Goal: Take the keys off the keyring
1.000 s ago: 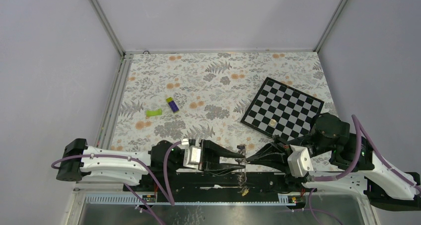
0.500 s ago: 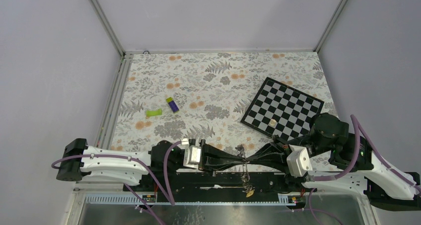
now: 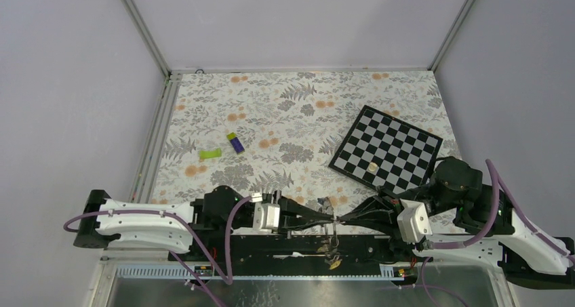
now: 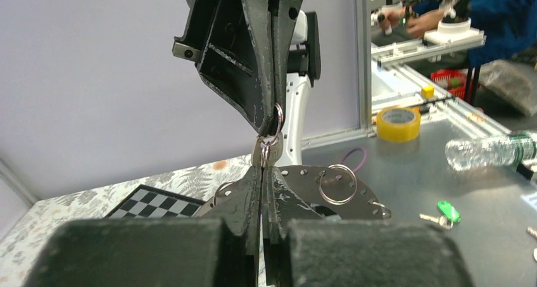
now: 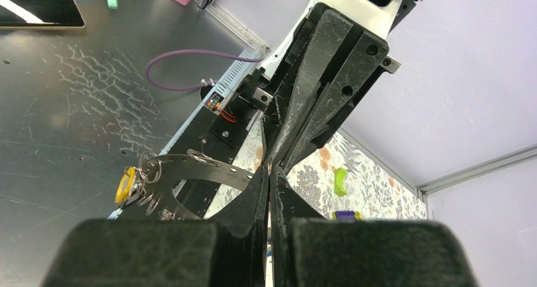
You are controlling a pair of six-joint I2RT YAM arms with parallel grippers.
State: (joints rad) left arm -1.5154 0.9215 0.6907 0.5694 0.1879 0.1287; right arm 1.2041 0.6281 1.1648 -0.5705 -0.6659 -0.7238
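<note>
the flat grey keyring (image 5: pixel 209 166) hangs in the air over the near edge of the table (image 3: pixel 298 110), with keys (image 3: pixel 332 254) dangling below it. a silver key (image 4: pixel 266 153) stands where my two claws meet tip to tip. my left claw (image 4: pixel 263 172) is pinched together just under it and my right claw (image 5: pixel 269 172) is pinched together above it by a small wire ring (image 4: pixel 277 119), though i cannot tell what each truly grips.

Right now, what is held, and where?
The keyring, hanging by its top edge where left gripper and right gripper meet, both shut beside a silver key.
</note>
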